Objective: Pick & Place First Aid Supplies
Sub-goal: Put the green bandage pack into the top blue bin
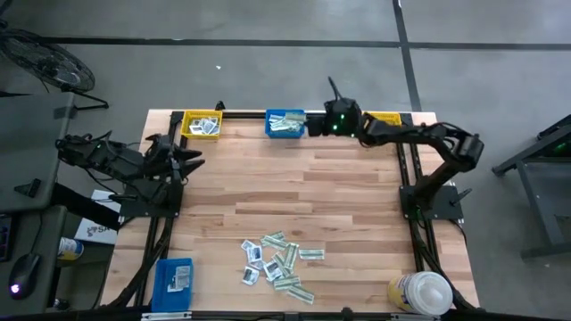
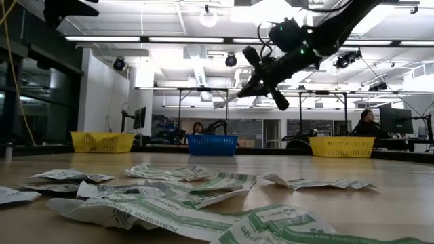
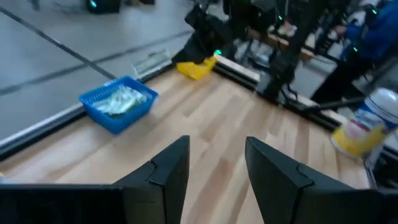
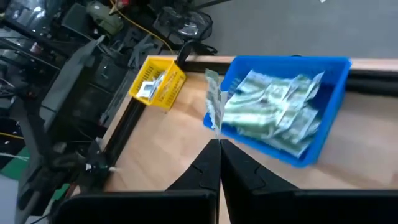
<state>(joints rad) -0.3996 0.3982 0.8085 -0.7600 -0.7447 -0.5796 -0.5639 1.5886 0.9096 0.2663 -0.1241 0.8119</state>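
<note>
Green-and-white strip packet [image 4: 214, 106] hangs pinched in the right gripper [image 4: 219, 144] at the blue bin [image 4: 329, 93] rim (left gripper [image 3: 214, 165] waits spread), so the drop is in hand, needing release over the bin.

Robotics lab: rows of workbenches [image 2: 339, 139], ceiling striplights [image 2: 169, 38]
</note>
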